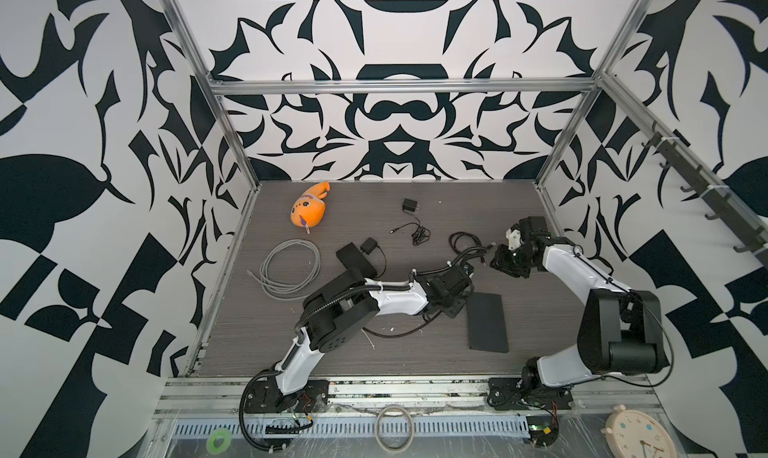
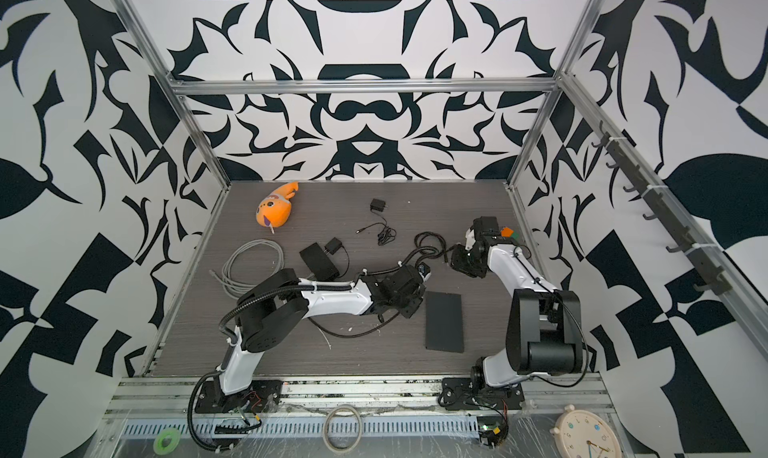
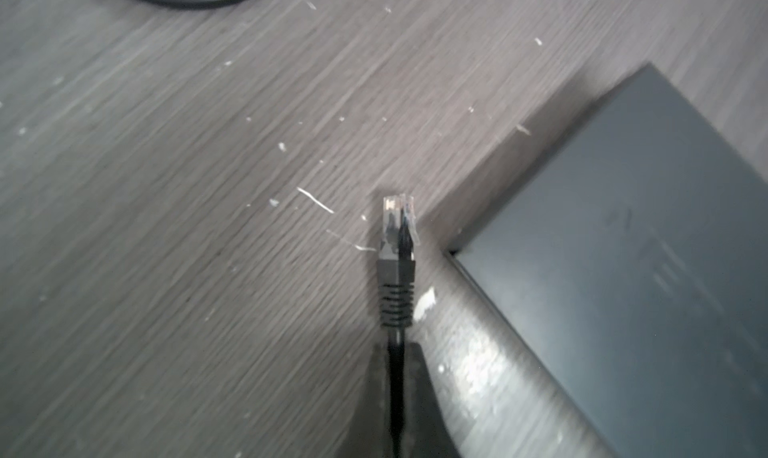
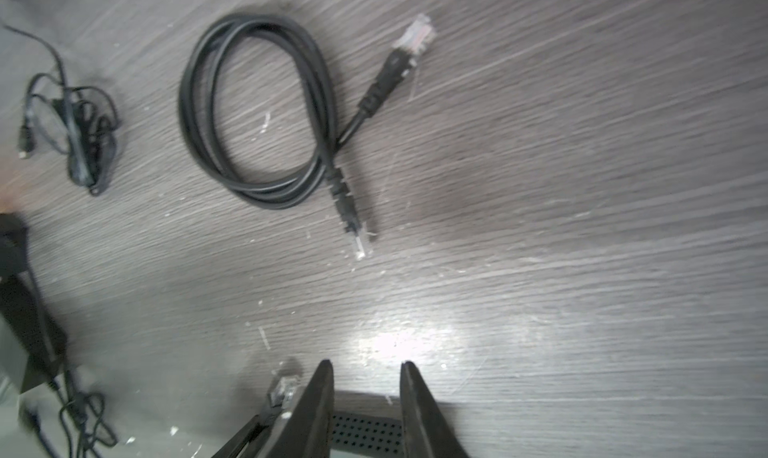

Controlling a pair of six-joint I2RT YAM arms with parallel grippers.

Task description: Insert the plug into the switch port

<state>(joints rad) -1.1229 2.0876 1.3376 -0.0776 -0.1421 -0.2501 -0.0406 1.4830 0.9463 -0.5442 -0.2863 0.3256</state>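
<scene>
Left tool (image 3: pixel 397 348) clamps cable (image 3: pixel 395 398) behind plug (image 3: pixel 397 248). Plug points straight out, tip beside switch (image 3: pixel 623 269) corner. Right tool (image 4: pixel 365 364) part open.

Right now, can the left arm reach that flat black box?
Probably yes: the left end effector, gripping the cable behind its Ethernet plug, sits beside a corner of the network switch, only bare table between. Ports aren't visible.

Black plug (image 3: pixel 397 244), clear tip, beside dark switch (image 3: pixel 623 248)
</scene>
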